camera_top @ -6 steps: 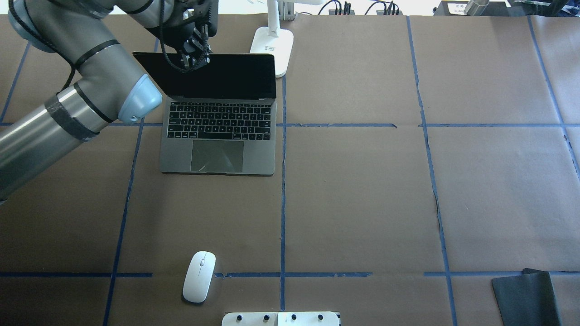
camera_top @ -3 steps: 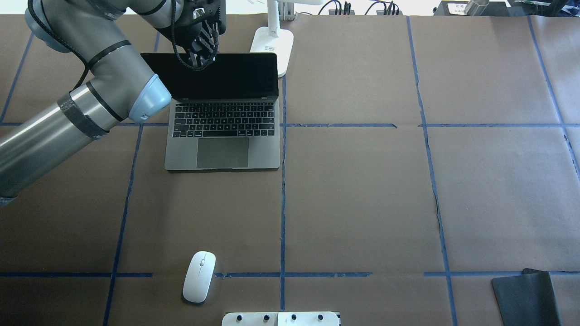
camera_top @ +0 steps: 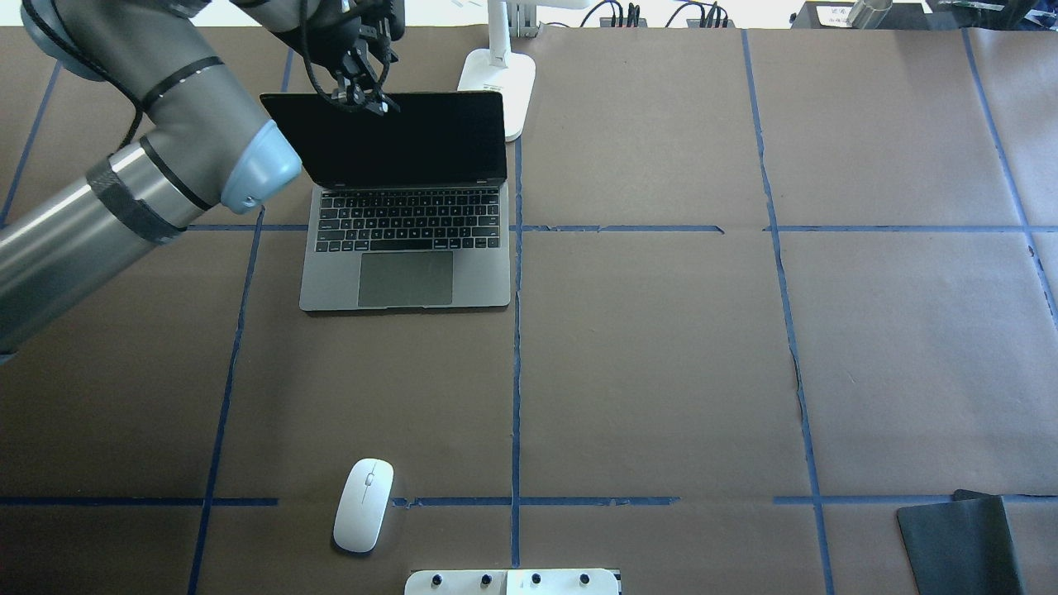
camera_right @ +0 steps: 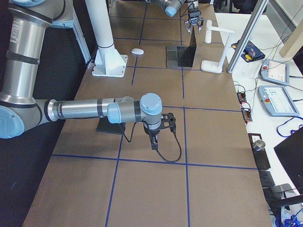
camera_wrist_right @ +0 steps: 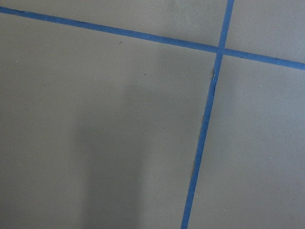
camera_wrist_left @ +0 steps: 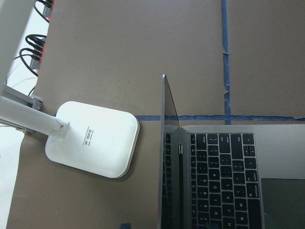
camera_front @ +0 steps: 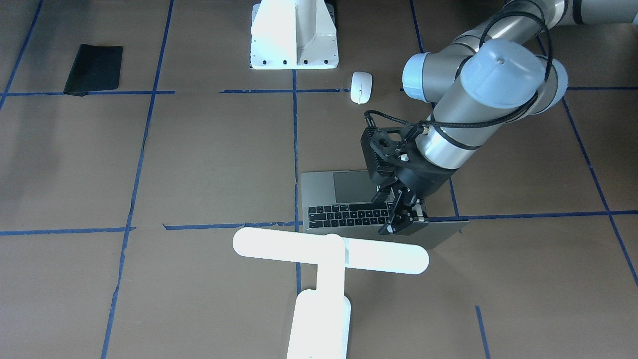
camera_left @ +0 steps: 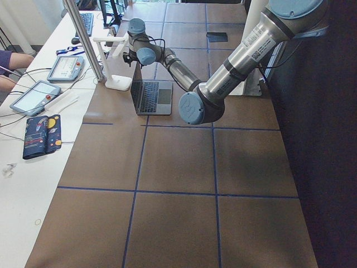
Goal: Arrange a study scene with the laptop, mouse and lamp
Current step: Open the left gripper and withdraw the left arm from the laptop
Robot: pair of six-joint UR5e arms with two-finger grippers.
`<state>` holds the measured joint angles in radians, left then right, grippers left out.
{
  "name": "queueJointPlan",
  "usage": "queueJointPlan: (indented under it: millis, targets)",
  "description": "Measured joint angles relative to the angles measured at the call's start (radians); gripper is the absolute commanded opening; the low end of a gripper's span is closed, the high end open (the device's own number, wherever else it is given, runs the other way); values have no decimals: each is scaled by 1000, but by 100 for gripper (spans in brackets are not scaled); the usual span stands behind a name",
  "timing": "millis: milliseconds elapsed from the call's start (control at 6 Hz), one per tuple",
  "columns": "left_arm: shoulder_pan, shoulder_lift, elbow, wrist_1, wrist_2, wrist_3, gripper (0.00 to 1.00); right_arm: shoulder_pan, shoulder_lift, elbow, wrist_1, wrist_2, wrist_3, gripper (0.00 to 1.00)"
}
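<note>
The left claw (camera_top: 364,99) has lifted off the lid's top rim and hangs wide; the laptop (camera_top: 405,248) stays open near the far edge of the worktop (camera_top: 661,347), beside the lamp (camera_top: 498,83); whether the right claw (camera_right: 154,142) is wide, I cannot tell.

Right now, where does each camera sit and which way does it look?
Front: across the table, facing the robot; left end effector over laptop.
Overhead: behind the robot, looking down; left arm.
Left side: table's end; left arm nearest.
Right side: other end; right arm nearest.
Left wrist: down onto lamp and laptop.
Right wrist: taped table only.
Front and overhead share the mouse.
</note>
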<state>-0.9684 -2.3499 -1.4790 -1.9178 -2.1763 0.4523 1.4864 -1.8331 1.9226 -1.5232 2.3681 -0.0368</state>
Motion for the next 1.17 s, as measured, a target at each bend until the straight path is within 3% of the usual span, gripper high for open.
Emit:
queueJointPlan:
  millis: [333, 500, 667, 833, 1000, 1167]
  targets:
    - [-74, 138, -135, 29, -85, -4, 71, 0, 0, 0, 0, 3, 1, 100]
    - [-95, 225, -232, 114, -103, -5, 72, 0, 0, 1, 2, 14, 1, 100]
    - [-112, 289, -332, 300, -108, -4, 77, -1, 2, 3, 7, 27, 1, 100]
    - [-130, 325, -402, 511, -108, -4, 99, -3, 3, 3, 23, 33, -1, 100]
    - [-159, 370, -430, 645, -109, -29, 100, -17, 2, 8, 42, 35, -2, 100]
    - [-195, 464, -446, 698, -111, -138, 100, -54, 2, 21, 48, 30, -3, 100]
